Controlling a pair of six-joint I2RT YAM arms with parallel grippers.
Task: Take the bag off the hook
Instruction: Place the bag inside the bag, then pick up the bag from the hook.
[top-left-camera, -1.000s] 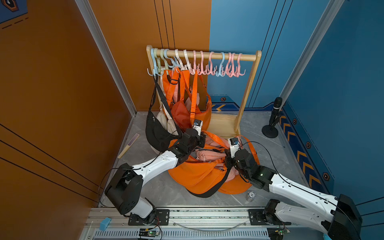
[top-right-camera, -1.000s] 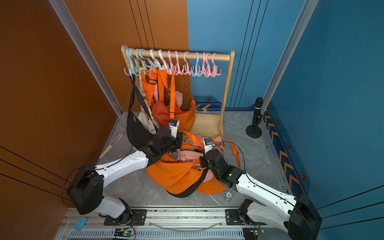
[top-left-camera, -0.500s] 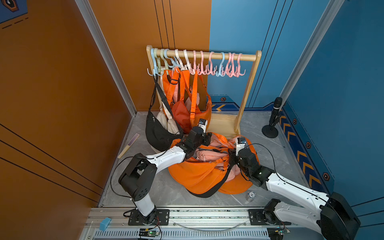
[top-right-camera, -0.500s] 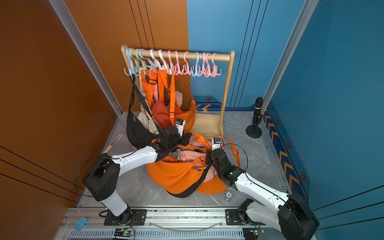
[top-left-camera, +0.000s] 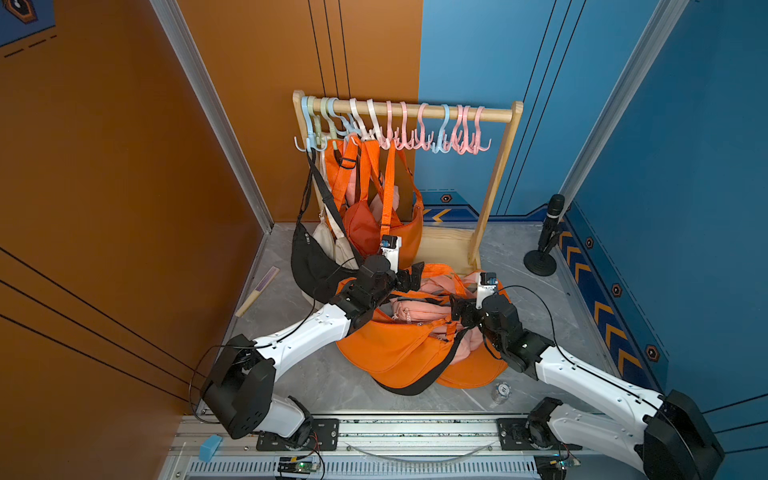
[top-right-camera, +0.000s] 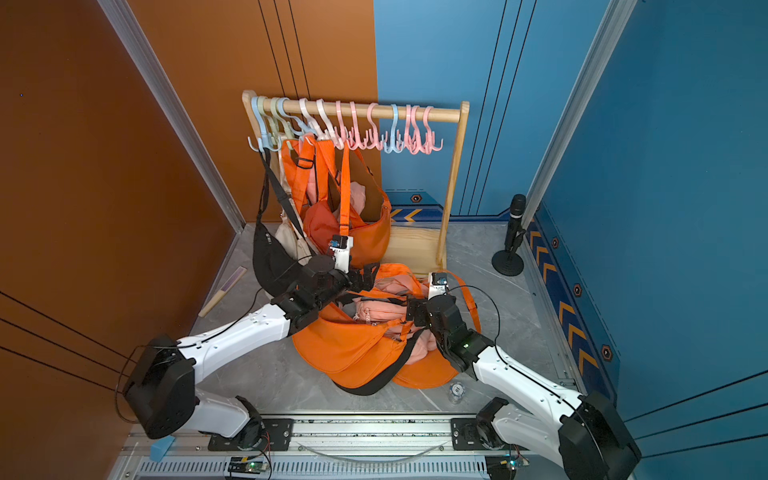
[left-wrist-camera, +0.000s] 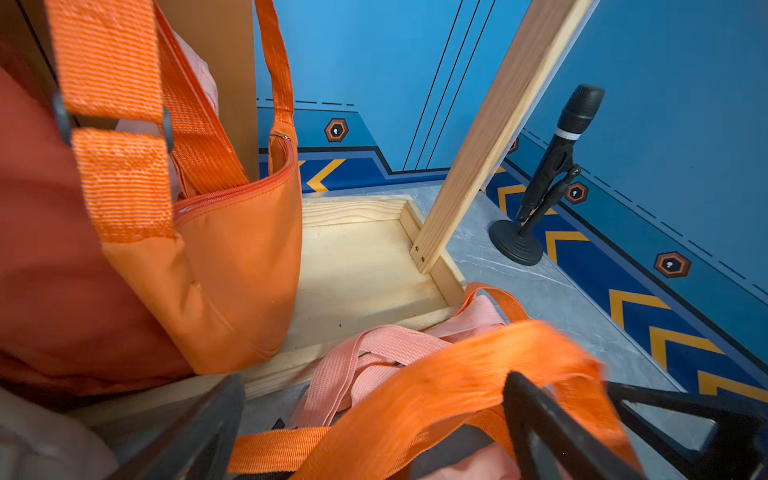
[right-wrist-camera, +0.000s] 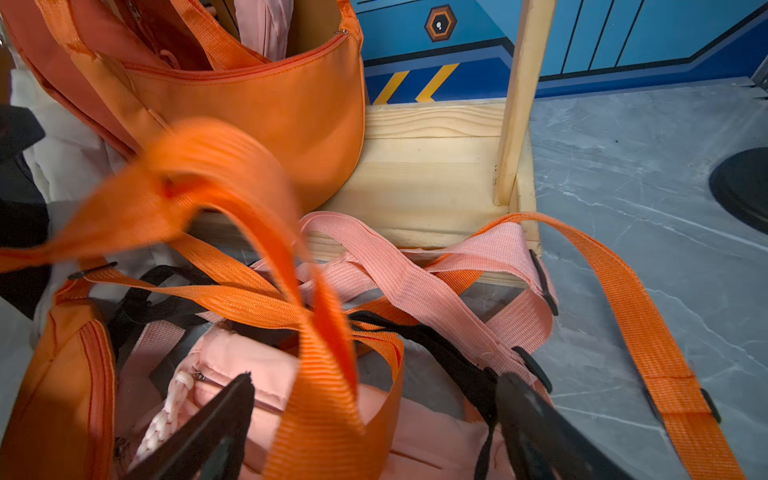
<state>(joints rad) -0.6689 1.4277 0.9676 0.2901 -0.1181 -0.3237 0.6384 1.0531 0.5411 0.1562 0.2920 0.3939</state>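
In both top views, your rack (top-left-camera: 494, 183) stands at the back of the desk (top-left-camera: 291, 374), with a row of hooks (top-left-camera: 440, 137) on its rail. Several bags hang from the hooks at one end, among them a black bag (top-left-camera: 311, 266) and a hung orange bag (top-left-camera: 401, 237). The rest of the hooks are bare. In front of the rack a pile lies on the desk. The orange bag (top-left-camera: 386, 353) lies on top, off the hooks, with a pink bag (top-left-camera: 419, 309) just behind it. Your left end effector (top-left-camera: 411, 279) and right end effector (top-left-camera: 457, 309) both sit low at the pile, one on either side of the pink bag. A microphone (top-left-camera: 548, 237) stands well apart from the pile, by the blue wall.

In the left wrist view, your left end effector's (left-wrist-camera: 374, 380) jaws stand wide apart. A blurred orange strap (left-wrist-camera: 457, 374) runs across the gap, clamped by neither finger. The rack's wooden base (left-wrist-camera: 365, 266) lies beyond, and the hung orange bag reaches down to it.

In the right wrist view, your right end effector's (right-wrist-camera: 376, 378) jaws are also spread wide and grip nothing. The blurred orange strap loops up between them, above the pink bag. Pink straps (right-wrist-camera: 399, 266) and other orange ones lie tangled between the pile and the base.
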